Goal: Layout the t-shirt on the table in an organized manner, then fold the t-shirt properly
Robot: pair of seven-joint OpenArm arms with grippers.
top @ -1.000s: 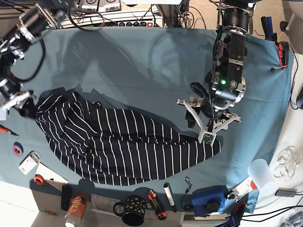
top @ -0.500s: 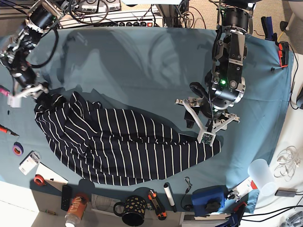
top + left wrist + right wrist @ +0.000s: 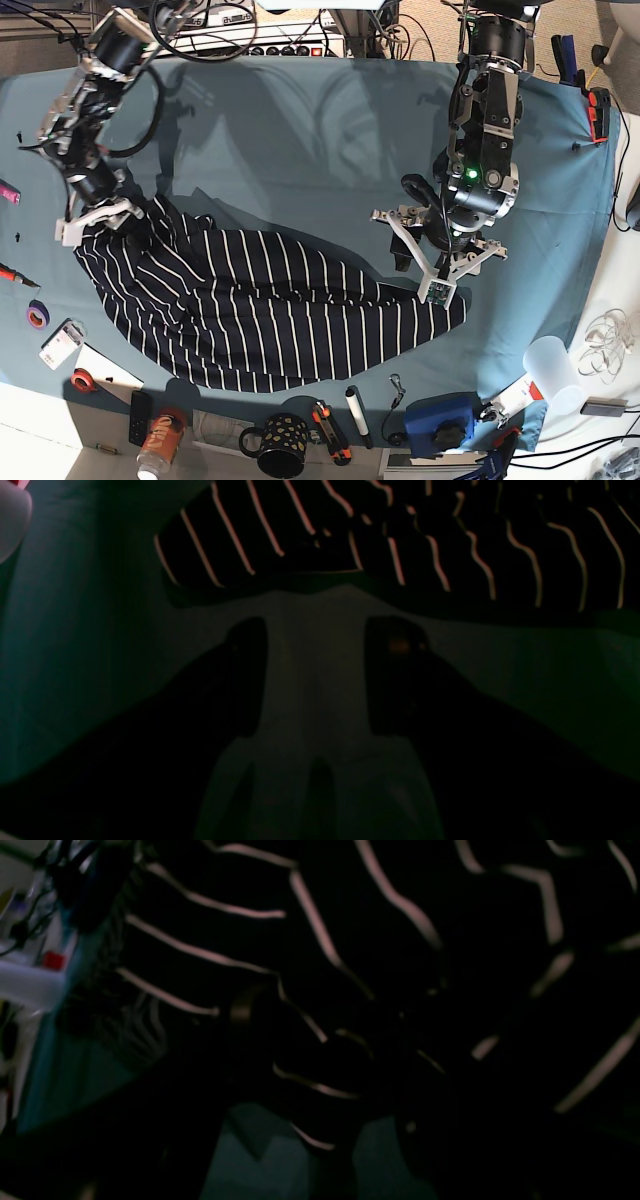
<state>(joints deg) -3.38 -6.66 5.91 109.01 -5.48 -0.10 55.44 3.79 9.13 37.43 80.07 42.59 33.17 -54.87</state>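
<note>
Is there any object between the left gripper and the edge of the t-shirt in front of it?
Nothing visible. In the left wrist view only bare table lies between the open left gripper and the near edge of the t-shirt. The base view agrees: its fingertips stand right at the shirt's corner.

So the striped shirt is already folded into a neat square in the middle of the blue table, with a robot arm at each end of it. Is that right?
Not quite. The base view shows the t-shirt unfolded, spread in a long rumpled heap across the table. The rest holds: the right gripper is at one end and the left gripper at the other.
</note>
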